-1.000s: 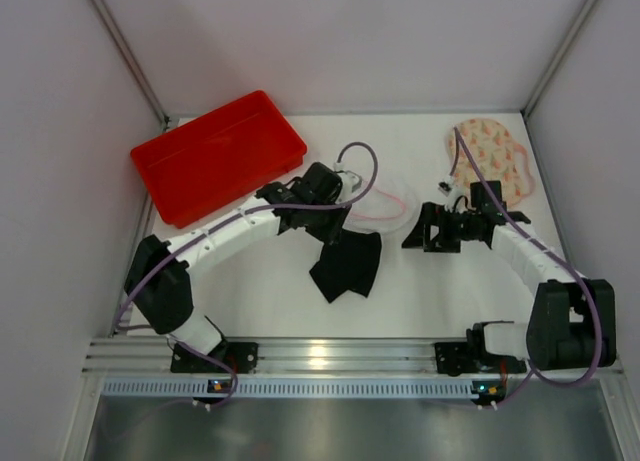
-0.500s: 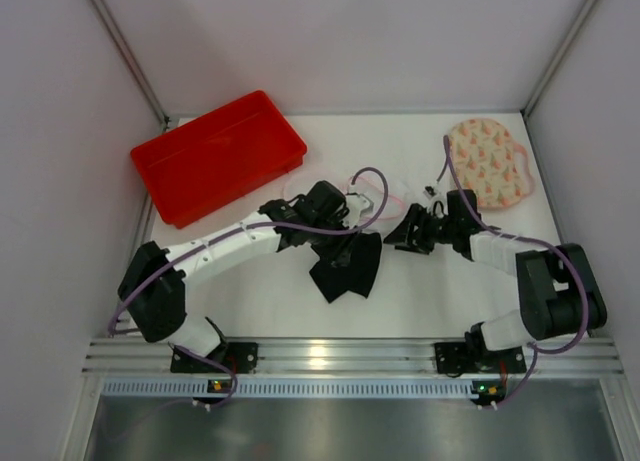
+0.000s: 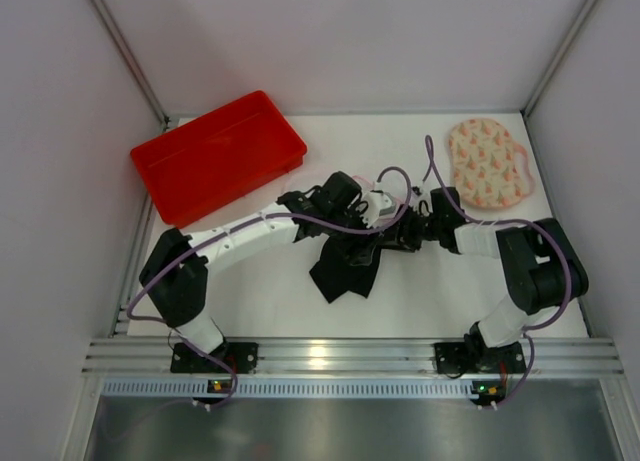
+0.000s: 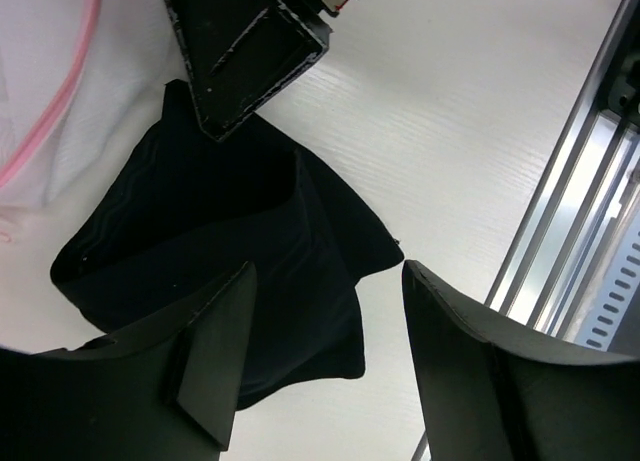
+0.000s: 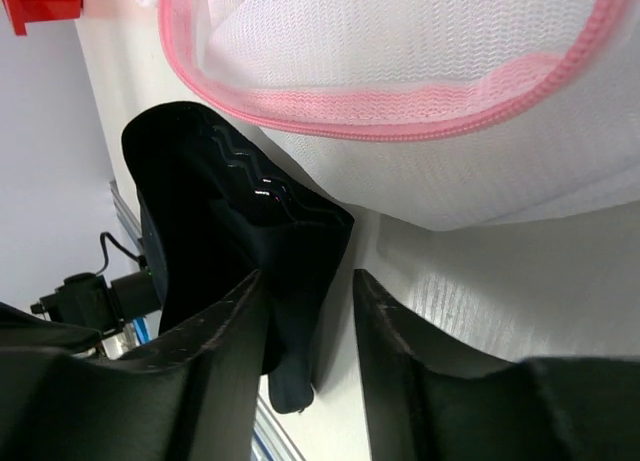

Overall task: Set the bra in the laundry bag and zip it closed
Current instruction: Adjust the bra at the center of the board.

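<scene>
The black bra (image 3: 343, 269) lies crumpled on the white table in the top view. Both grippers meet over its upper edge. My left gripper (image 3: 360, 233) hangs open above the bra (image 4: 220, 251) with nothing between its fingers (image 4: 215, 351). My right gripper (image 3: 393, 235) reaches in from the right, low over the table. Its jaws (image 5: 305, 321) stand narrowly open around a hanging fold of the bra (image 5: 230, 231), with a gap on one side. The white mesh laundry bag (image 5: 400, 51) with its pink zip edge (image 5: 400, 126) lies just beyond, mostly hidden under the arms from above.
A red tray (image 3: 218, 156) sits at the back left. A peach patterned fabric piece (image 3: 487, 163) with pink trim lies at the back right. Grey walls close in both sides, and an aluminium rail (image 3: 330, 359) runs along the near edge.
The right arm has swung left to the bra and its jaws have narrowed. The left gripper has shifted right over the bra and its jaws have widened.
</scene>
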